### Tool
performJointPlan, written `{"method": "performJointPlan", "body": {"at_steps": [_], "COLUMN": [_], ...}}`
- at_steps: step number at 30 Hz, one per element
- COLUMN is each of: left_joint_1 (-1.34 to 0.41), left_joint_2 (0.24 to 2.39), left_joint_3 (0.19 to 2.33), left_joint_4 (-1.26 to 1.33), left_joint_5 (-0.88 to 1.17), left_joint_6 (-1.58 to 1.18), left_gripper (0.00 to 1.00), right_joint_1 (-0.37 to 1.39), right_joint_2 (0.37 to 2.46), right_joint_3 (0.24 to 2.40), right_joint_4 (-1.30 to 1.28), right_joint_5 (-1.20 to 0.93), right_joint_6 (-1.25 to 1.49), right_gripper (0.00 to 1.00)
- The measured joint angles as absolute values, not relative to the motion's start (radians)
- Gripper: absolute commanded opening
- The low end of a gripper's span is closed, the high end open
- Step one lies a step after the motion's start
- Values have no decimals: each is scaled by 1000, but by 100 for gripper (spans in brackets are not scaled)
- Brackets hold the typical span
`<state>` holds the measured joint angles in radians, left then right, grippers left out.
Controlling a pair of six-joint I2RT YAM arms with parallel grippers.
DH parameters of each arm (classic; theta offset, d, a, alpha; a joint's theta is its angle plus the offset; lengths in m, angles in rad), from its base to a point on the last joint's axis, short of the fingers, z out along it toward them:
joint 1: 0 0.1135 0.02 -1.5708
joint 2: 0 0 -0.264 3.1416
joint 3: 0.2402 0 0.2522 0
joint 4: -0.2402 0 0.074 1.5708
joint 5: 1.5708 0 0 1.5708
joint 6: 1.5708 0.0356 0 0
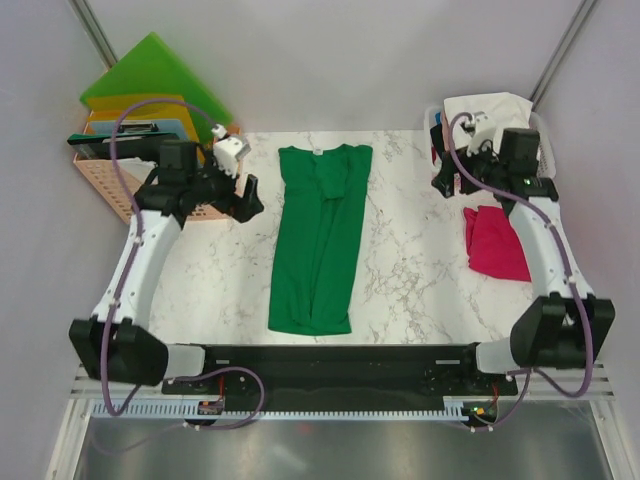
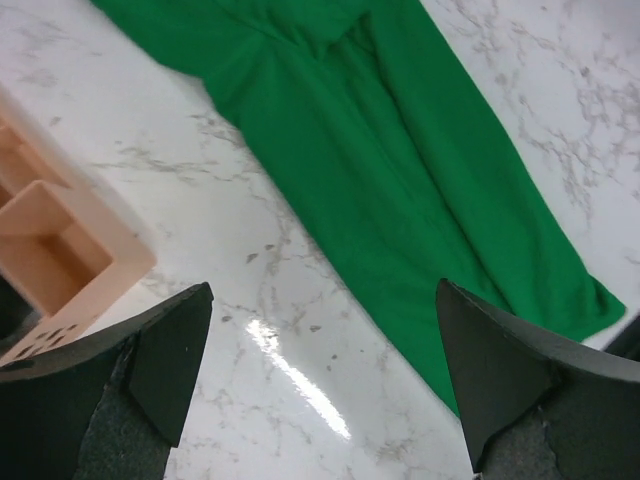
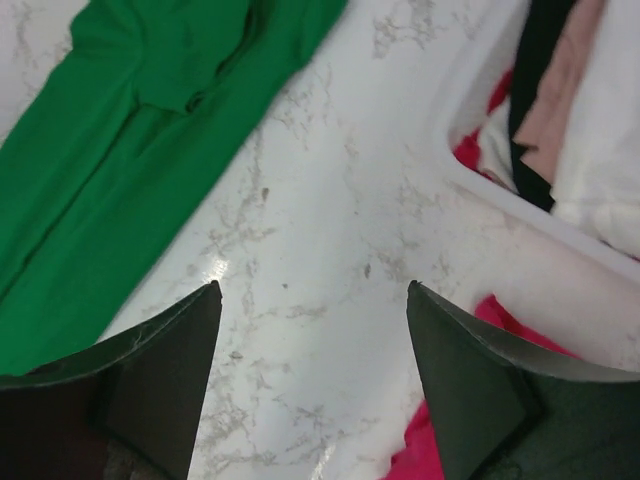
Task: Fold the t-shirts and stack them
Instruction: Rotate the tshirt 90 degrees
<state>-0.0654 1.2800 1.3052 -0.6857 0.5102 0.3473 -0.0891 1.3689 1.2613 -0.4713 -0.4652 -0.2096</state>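
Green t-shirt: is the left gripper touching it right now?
Apart. The top external view shows bare marble table between the open left gripper and the green t-shirt, clear of its left edge.

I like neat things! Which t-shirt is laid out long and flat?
The green t-shirt, a long narrow strip in the middle of the table. The magenta-red one lies folded near the right edge.
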Motion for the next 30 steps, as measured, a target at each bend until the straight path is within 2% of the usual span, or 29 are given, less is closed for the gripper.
{"method": "performJointPlan", "body": {"at_steps": [3,9,12,14,15,17,23,30], "left_joint_1": [-119,-131,-144,-155,-159,-166,-169,-168], "left_joint_2": [1474,1888,2052,2147,2190,2260,2387,2412], "left_joint_3": [1466,1858,2021,2114,2146,2188,2196,2199], "left_joint_4": [-800,-903,-939,-960,-966,-981,-1013,-991], "left_joint_5": [535,546,505,484,476,472,477,468], "left_joint_6": [350,338,333,331,331,329,315,291], "left_gripper": [100,100,100,100,100,100,100,100], "right_joint_1": [-2,121,129,129,130,131,157,179], "right_joint_2": [1528,1891,2097,2201,2233,2281,2308,2399], "right_joint_3": [1450,1823,2020,2106,2122,2131,2128,2134], "right_joint_4": [-553,-673,-730,-751,-757,-785,-809,-772], "right_joint_5": [-488,-551,-574,-581,-582,-593,-636,-680], "right_joint_6": [-214,-173,-151,-131,-128,-128,-146,-146], "right_gripper": [78,79,70,76,80,81,77,73]}}
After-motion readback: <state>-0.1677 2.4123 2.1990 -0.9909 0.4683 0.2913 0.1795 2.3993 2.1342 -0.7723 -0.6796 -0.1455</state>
